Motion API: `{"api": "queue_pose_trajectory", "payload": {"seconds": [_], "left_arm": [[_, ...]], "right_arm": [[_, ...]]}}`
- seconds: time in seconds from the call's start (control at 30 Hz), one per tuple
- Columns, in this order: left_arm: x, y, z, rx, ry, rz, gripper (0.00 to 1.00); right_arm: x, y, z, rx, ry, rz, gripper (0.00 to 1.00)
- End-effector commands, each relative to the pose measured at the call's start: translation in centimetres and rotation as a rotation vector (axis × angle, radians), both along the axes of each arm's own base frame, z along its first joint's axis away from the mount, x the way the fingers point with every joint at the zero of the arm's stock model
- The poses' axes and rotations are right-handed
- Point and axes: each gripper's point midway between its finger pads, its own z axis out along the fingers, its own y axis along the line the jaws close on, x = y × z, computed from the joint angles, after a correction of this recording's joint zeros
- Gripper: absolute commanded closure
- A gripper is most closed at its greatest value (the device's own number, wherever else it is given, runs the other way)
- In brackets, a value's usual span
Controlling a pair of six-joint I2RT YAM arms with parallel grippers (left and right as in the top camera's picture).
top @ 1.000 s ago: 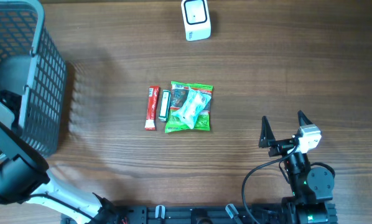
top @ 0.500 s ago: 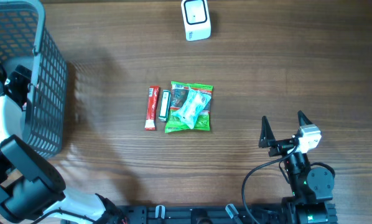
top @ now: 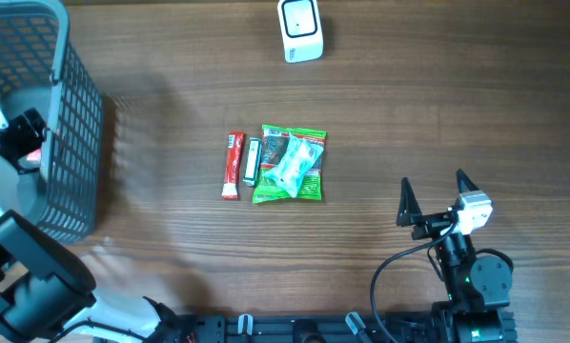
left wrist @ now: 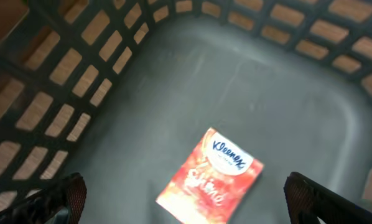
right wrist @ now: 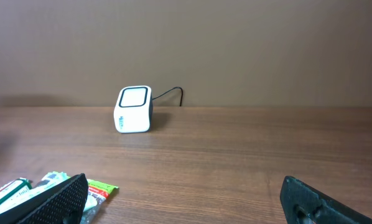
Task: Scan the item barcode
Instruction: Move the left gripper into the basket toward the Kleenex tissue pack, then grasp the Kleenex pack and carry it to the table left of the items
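Basket (top: pixel 75 133) under me, my left gripper (left wrist: pixel 187 194) spread wide above its floor, holding nothing. The Kleenex pack (left wrist: pixel 212 176) lies flat inside, so I reckon that one is dealt with. My right gripper (top: pixel 433 181) gapes empty, well apart. Waiting below the scanner (top: pixel 300 30): the green packet (top: pixel 290 171), then the red stick (top: pixel 233 164), unscanned by my guess.

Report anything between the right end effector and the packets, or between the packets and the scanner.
Nothing visible does: only bare table lies from the right end effector to the packets, and from them to the scanner.
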Motion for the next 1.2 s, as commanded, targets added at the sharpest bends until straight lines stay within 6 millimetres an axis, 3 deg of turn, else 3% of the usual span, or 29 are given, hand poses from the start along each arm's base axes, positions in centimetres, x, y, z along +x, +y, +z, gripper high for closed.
{"api": "queue_pose_trajectory", "payload": {"seconds": [0.0,0.2,0.4,0.5,0.57,0.67,0.73,0.87,0.97,1.07,1.1,1.17], "left_arm": [[0.6,-0.2,-2.9,-0.053,0.014,-0.142,0.0],[1.2,-2.3,-8.3,-0.174,0.038,-0.286,0.0],[1.2,-2.0,-9.4,-0.178,0.05,-0.277,0.0],[1.2,-1.9,-9.2,-0.17,0.048,-0.273,0.18],[1.2,-1.9,-9.0,-0.177,0.042,-0.258,0.42],[1.4,-1.7,-8.1,-0.179,0.021,-0.235,0.44],[1.8,-1.4,-5.7,-0.136,-0.017,-0.235,0.45],[3.1,-0.2,3.8,-0.023,-0.195,-0.179,0.45],[2.8,-0.6,15.7,0.11,-0.396,-0.149,0.46],[0.6,-3.4,25.3,0.189,-0.574,-0.138,0.46],[-0.2,-4.7,27.4,0.193,-0.622,-0.135,0.47],[-1.6,-7.9,29.9,0.154,-0.678,-0.156,0.47]], "right_arm": [[-0.1,0.3,0.2,0.011,-0.005,0.016,0.0],[-0.1,0.3,0.2,0.011,-0.005,0.016,0.0],[-0.1,0.3,0.2,0.011,-0.005,0.016,0.0],[-0.1,0.3,0.2,0.011,-0.005,0.016,0.0],[-0.1,0.3,0.2,0.012,-0.005,0.016,0.0],[-0.1,0.3,0.2,0.011,-0.005,0.016,0.0],[-0.1,0.3,0.2,0.012,-0.005,0.016,0.0],[-0.1,0.3,0.2,0.011,-0.005,0.016,0.0],[-0.1,0.3,0.2,0.011,-0.005,0.016,0.0],[-0.1,0.3,0.2,0.011,-0.005,0.016,0.0],[-0.1,0.3,0.2,0.012,-0.005,0.016,0.0],[-0.1,0.3,0.2,0.011,-0.005,0.016,0.0]]}}
